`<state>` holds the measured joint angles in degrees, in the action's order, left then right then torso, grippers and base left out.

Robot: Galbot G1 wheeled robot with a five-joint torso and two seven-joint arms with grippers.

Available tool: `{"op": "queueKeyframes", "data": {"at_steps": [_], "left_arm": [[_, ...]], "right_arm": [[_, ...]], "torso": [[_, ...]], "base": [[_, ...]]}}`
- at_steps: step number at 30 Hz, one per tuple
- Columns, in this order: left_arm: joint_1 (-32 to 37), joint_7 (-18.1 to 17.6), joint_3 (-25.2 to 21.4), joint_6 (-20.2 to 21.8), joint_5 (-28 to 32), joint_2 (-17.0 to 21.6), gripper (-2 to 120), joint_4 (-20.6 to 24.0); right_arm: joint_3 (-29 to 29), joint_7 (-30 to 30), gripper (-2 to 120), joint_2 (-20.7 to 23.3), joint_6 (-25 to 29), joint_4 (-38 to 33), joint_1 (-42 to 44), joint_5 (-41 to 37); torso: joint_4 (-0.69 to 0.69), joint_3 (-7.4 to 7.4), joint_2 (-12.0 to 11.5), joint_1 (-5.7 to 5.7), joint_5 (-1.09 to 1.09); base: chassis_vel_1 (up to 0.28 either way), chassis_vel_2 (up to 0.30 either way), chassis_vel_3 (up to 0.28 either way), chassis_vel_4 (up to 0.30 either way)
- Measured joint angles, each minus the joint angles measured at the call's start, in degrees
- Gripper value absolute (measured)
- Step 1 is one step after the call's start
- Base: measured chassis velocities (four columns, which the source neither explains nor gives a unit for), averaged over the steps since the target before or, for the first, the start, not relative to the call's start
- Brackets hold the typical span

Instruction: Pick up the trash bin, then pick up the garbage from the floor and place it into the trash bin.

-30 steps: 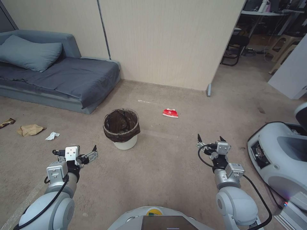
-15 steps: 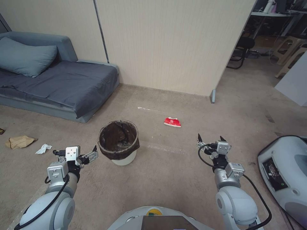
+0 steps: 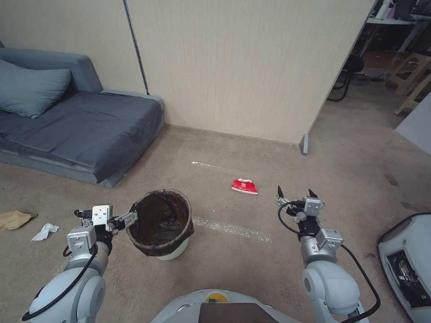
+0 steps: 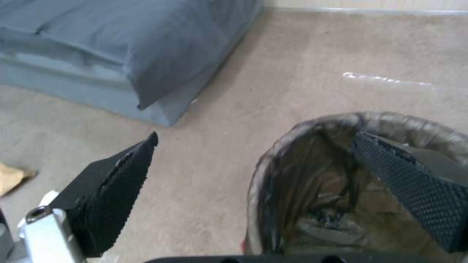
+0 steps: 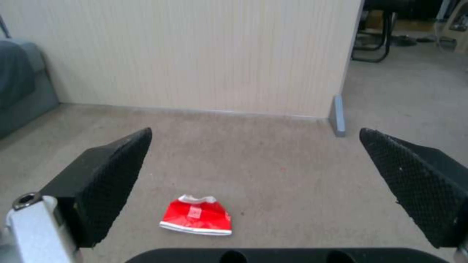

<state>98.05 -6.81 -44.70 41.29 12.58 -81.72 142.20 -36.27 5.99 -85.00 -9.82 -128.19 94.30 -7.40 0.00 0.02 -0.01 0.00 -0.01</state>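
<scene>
Trash bin (image 3: 160, 224) stands on beige carpet (image 3: 233, 264) near a grey sofa (image 3: 81, 130); left gripper (image 3: 130, 215) straddles its rim, right gripper (image 3: 294, 196) spread wide with a red wrapper (image 3: 244, 186) on the floor ahead.

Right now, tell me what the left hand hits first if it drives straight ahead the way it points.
Probably the trash bin. The left hand is open, with the bin's left rim between its fingers in the left wrist view, though depth is uncertain.
</scene>
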Motion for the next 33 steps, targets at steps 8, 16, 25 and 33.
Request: {"op": "queueKeyframes", "data": {"at_steps": [8,16,25,33], "left_arm": [[-2.52,1.09,0.00,0.76,2.90,4.94,100,-1.00],[-5.84,2.23,1.72,0.80,5.83,8.29,100,-6.00],[-8.87,1.68,2.43,0.83,7.87,10.90,100,-13.77],[-10.00,0.80,2.89,0.93,9.26,9.93,100,-19.26]], "right_arm": [[-0.03,0.14,100,0.01,0.02,0.62,0.34,0.21],[-0.06,0.57,100,-0.24,0.07,0.85,0.84,0.71],[0.01,0.77,100,-0.54,0.44,0.86,1.35,1.00],[0.51,0.87,100,-0.81,0.56,1.04,1.34,1.41]], "torso": [[0.00,-0.02,0.01,-0.01,0.00],[0.01,-0.02,0.01,-0.01,0.00],[0.01,-0.02,0.01,-0.01,0.00],[0.01,-0.02,0.00,-0.01,0.00]], "base": [[0.000,0.000,0.000,0.000],[0.000,0.000,0.000,0.000],[0.000,0.000,0.000,0.000],[0.000,0.000,0.000,0.000]]}}
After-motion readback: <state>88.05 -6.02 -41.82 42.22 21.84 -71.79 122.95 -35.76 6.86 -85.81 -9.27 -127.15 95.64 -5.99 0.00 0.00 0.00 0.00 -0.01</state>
